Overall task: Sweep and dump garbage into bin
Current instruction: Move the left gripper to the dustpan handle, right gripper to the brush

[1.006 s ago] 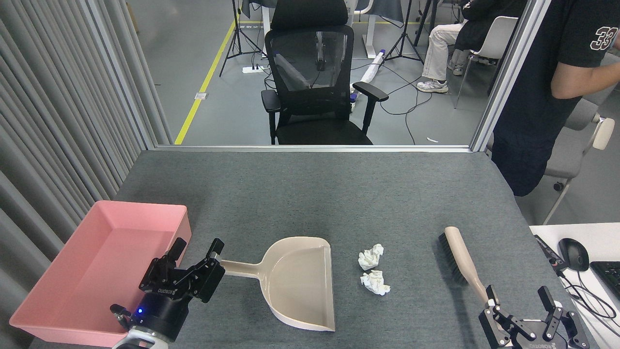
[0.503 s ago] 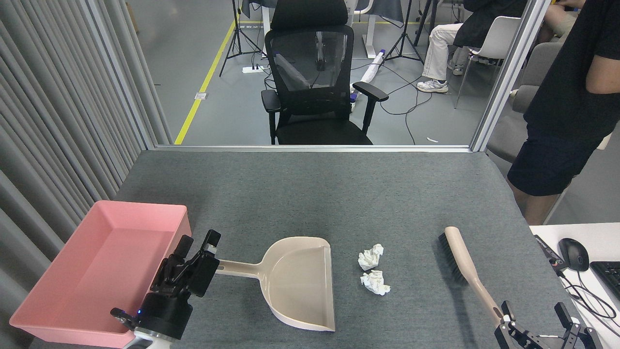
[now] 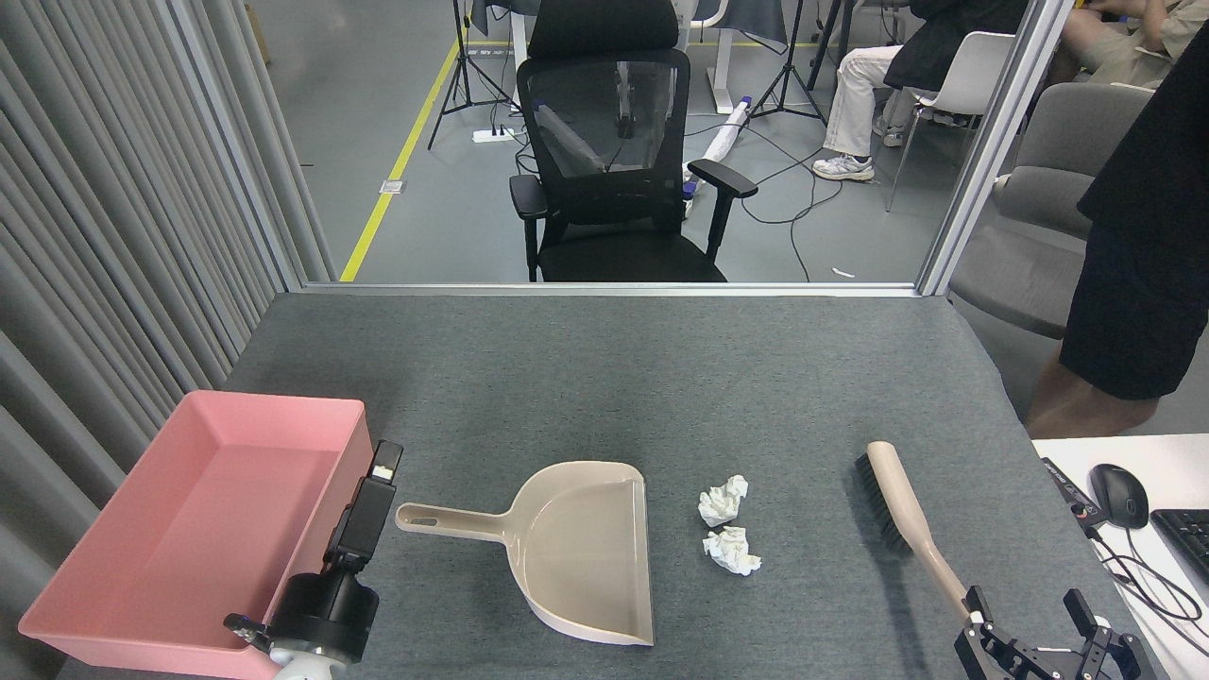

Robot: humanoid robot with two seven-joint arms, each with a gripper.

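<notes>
- This is a robotics lab or testing bay set inside an open office floor.
- A grey felt-covered table (image 3: 604, 378) is fenced by a ribbed grey partition (image 3: 123, 208) on the left and a glass panel in an aluminium frame (image 3: 982, 151).
- Beyond the glass stand a black mesh office chair (image 3: 609, 161), tripod stands (image 3: 789, 66) and loose cables on a grey floor with a yellow line (image 3: 401, 156).
- A desk at right holds a mouse (image 3: 1118, 495) and keyboard (image 3: 1192, 538).
</notes>
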